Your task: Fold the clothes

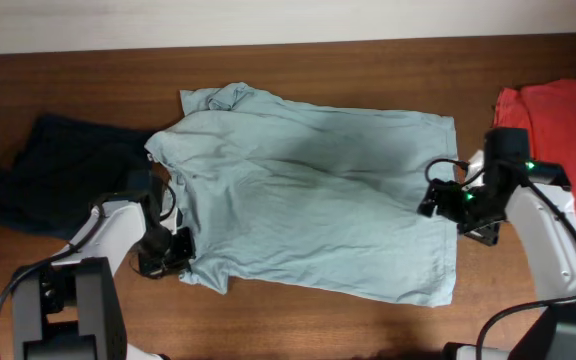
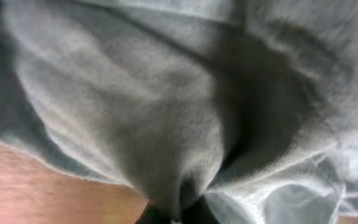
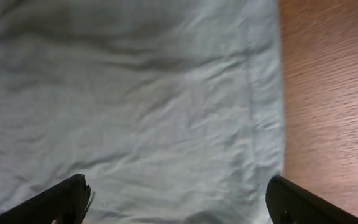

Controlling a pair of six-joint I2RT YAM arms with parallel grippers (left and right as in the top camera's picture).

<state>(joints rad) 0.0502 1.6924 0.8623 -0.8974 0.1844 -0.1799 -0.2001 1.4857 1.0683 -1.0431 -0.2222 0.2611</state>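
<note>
Across the middle of the wooden desk [image 1: 318, 60] lies the pale grey-blue T-shirt [image 1: 308, 190], a navy garment [image 1: 58, 170] on its left, an orange-red shirt [image 1: 563, 115] far right, the left claw [image 1: 173, 252] pinched on its left edge, the right claw [image 1: 436, 200] gaping wide over its right edge

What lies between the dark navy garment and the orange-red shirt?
The pale grey-blue T-shirt, spread out, with the left gripper and right gripper at its edges, in the overhead view.
</note>
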